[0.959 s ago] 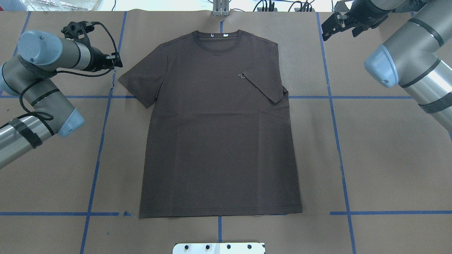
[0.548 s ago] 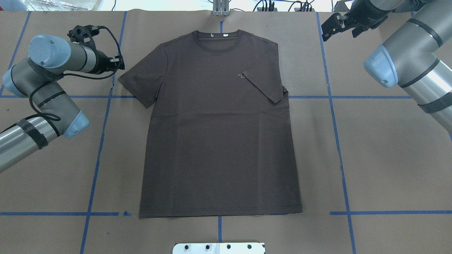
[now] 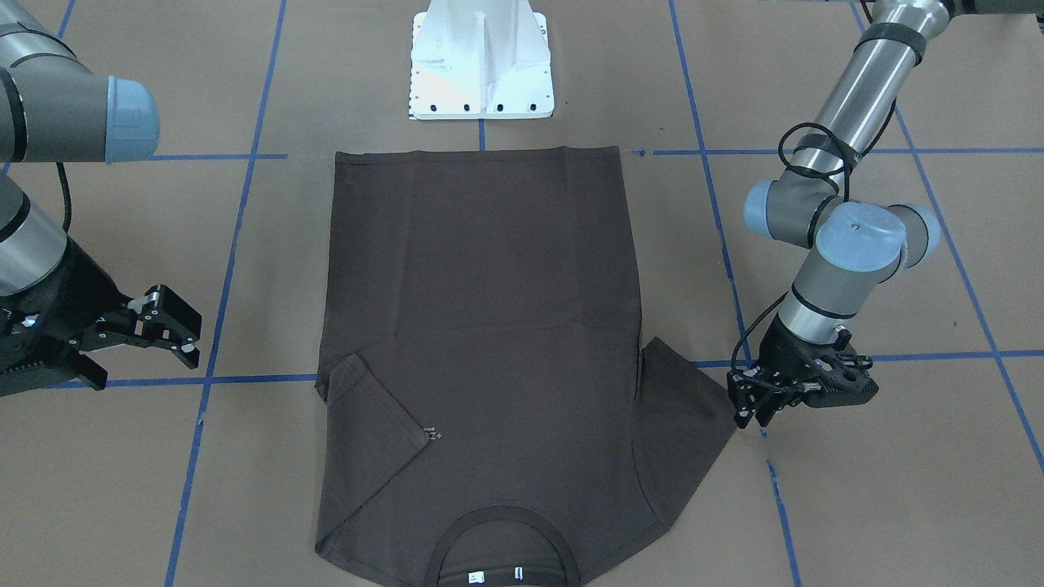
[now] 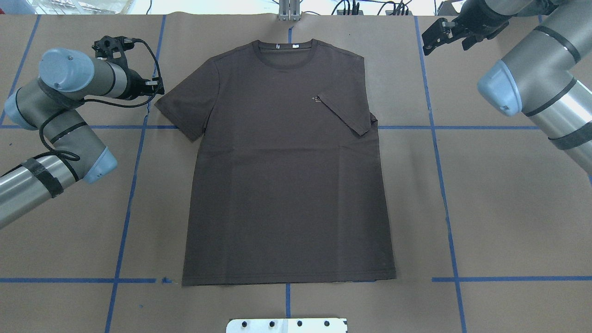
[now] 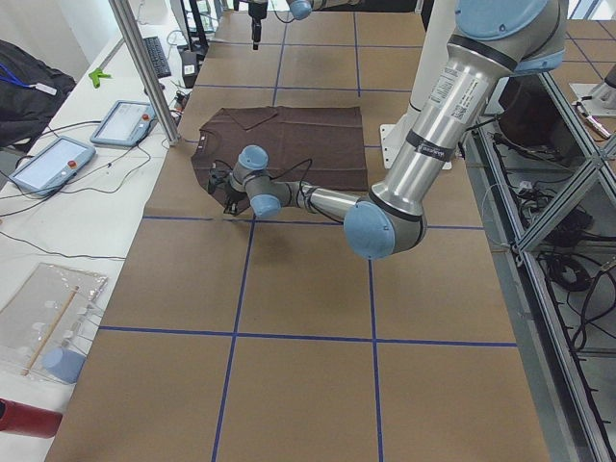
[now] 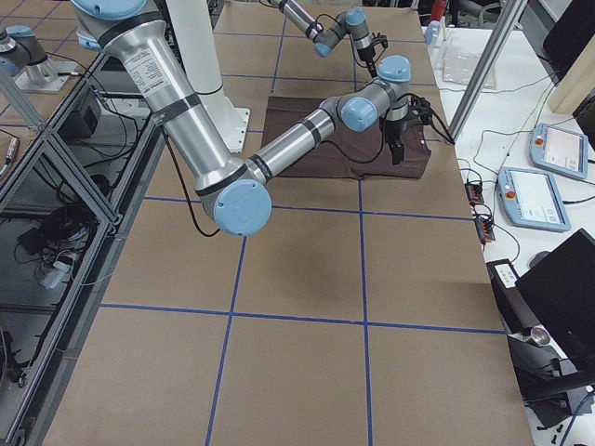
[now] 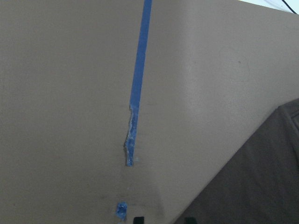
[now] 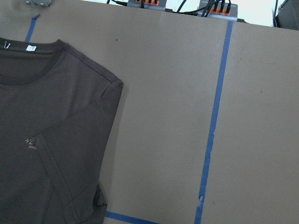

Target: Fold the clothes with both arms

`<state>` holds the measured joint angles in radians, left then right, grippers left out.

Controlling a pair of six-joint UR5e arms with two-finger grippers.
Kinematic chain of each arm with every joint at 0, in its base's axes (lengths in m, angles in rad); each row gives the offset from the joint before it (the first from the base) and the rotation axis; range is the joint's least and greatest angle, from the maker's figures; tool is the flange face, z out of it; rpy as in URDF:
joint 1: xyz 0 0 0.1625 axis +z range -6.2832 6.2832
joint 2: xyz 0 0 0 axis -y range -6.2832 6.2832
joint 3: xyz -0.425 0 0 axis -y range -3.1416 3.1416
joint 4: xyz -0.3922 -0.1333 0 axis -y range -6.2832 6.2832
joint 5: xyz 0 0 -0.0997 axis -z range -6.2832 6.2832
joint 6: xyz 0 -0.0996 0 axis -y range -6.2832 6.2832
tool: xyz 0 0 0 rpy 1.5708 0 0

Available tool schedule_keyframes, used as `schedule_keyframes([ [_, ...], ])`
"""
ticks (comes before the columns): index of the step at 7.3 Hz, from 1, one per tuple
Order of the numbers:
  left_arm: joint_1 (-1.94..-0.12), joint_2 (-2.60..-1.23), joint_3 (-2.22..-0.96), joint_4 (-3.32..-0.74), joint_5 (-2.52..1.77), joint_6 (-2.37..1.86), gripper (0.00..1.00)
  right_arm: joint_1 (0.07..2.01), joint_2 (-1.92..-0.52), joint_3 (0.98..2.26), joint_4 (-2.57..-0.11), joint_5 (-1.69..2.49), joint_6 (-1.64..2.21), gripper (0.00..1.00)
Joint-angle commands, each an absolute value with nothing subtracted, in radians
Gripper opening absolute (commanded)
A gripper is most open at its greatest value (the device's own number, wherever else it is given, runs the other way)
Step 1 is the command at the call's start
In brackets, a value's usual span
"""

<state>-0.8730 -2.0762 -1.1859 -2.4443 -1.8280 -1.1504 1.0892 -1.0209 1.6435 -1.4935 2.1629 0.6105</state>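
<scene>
The dark brown T-shirt (image 4: pixel 286 175) lies flat, front up, on the brown paper, collar (image 4: pixel 285 51) at the far edge. One sleeve (image 4: pixel 347 115) is folded in across the chest logo; the other sleeve (image 4: pixel 185 106) lies spread out. My left gripper (image 4: pixel 158 88) sits low at the tip of the spread sleeve (image 3: pixel 685 408). In the left wrist view its fingertips (image 7: pixel 136 219) stand apart at the sleeve's edge (image 7: pixel 252 186), gripping nothing. My right gripper (image 4: pixel 432 39) hovers open over bare paper beyond the folded side, and shows in the front view as my right gripper (image 3: pixel 175 326).
Blue tape lines (image 4: pixel 134 152) grid the paper. The white base pedestal (image 3: pixel 481 65) stands beyond the shirt's hem. Cables and a metal post (image 4: pixel 289 9) line the far edge. Beside the table's far edge a side table holds tablets (image 5: pixel 53 159).
My left arm swung inward and brought its gripper a little closer to the spread sleeve's tip. The right gripper stayed in place. The shirt did not move.
</scene>
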Motion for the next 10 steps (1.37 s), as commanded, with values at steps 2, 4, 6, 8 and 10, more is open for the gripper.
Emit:
schedule_keyframes([
  [2,-0.868,-2.071,-1.187,-2.445,-1.829,-1.143,0.43,1.091,-1.028,1.647,-1.493,2.163,0.611,1.0],
  [4,-0.853,-2.068,-1.183,-2.444,-1.825,-1.143,0.43,1.089,-1.031,1.646,-1.493,2.163,0.611,1.0],
  [6,-0.85,-2.068,-1.183,-2.444,-1.825,-1.141,0.43,1.091,-1.032,1.647,-1.493,2.164,0.611,1.0],
  [8,-0.848,-2.068,-1.184,-2.444,-1.825,-1.14,0.43,1.091,-1.034,1.649,-1.493,2.163,0.611,1.0],
  [10,-0.85,-2.066,-1.184,-2.441,-1.825,-1.138,0.43,1.091,-1.04,1.649,-1.491,2.163,0.612,1.0],
])
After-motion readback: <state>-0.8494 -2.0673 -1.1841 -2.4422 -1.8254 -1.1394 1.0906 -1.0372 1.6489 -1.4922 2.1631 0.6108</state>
